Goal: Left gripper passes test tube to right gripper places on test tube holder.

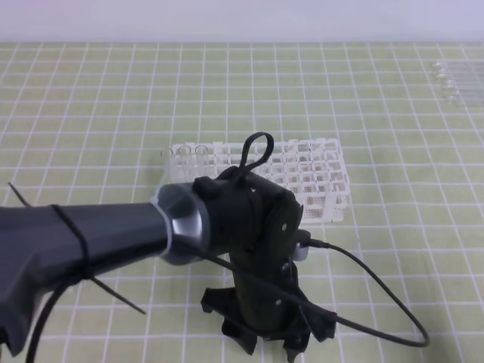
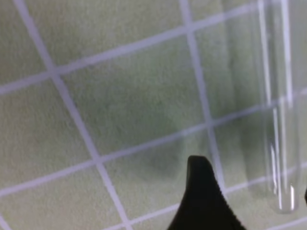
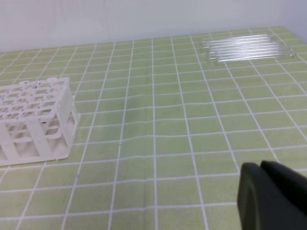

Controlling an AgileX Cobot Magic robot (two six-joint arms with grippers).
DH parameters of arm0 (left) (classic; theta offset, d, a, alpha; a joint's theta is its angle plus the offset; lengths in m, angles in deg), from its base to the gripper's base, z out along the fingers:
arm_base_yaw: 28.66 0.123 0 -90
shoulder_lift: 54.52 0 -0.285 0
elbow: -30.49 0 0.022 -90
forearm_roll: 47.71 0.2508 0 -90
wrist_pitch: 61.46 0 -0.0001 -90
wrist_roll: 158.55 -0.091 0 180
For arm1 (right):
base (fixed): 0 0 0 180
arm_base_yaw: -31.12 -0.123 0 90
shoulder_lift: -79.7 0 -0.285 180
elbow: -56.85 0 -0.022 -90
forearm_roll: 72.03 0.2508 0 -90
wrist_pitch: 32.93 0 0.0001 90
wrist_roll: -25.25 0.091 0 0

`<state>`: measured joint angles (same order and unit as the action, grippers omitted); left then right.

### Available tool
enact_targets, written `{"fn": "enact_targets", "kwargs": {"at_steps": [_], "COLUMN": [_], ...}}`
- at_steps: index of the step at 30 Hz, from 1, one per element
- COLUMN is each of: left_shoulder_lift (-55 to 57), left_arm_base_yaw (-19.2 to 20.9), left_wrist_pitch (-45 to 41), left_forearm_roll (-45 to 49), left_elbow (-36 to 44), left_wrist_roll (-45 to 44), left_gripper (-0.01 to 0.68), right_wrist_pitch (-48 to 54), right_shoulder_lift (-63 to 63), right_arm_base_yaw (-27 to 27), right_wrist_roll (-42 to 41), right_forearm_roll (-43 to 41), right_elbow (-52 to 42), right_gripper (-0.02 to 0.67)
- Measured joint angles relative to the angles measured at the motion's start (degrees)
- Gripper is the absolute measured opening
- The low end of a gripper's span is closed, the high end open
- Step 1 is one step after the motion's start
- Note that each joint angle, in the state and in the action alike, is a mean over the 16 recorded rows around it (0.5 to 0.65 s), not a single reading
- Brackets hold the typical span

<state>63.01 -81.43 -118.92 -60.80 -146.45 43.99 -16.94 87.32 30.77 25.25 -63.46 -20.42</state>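
Nearest you is the left gripper (image 1: 265, 340), a bulky black body on a grey-banded wrist, its jaws spread wide and holding nothing. In the left wrist view, 1 dark serrated finger (image 2: 204, 201) rises from the bottom edge; just right of it the test tube (image 2: 278, 110) lies on the green gridded mat (image 2: 120, 105), clear glass, long axis running away from the fingers, rounded end nearest (its far end is cut off). The right gripper (image 3: 268, 196) is shut, empty, blurred. The white lattice test tube holder (image 3: 36, 120) stands well left of it.
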Motion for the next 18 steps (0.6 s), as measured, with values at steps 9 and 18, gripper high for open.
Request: {"fn": "enact_targets", "kwargs": {"at_steps": [9,18], "left_shoulder_lift": [1.35,1.60], "left_arm_base_yaw": [-0.04,-0.05], "left_wrist_pitch": [-0.45,-1.32], "left_forearm_roll": [-0.36,-0.50], "left_elbow": [0.04,0.04], "left_wrist_roll": [1.61,1.01], "left_gripper": [0.331,0.145], "right_wrist_pitch": [0.00,0.00], "right_shoulder_lift": [0.00,0.00], "right_arm_base_yaw": [0.00,0.00], "right_wrist_roll": [0.00,0.00], "right_forearm_roll": [0.00,0.00], "right_elbow": [0.00,0.00], "right_gripper": [-0.017,-0.017]}}
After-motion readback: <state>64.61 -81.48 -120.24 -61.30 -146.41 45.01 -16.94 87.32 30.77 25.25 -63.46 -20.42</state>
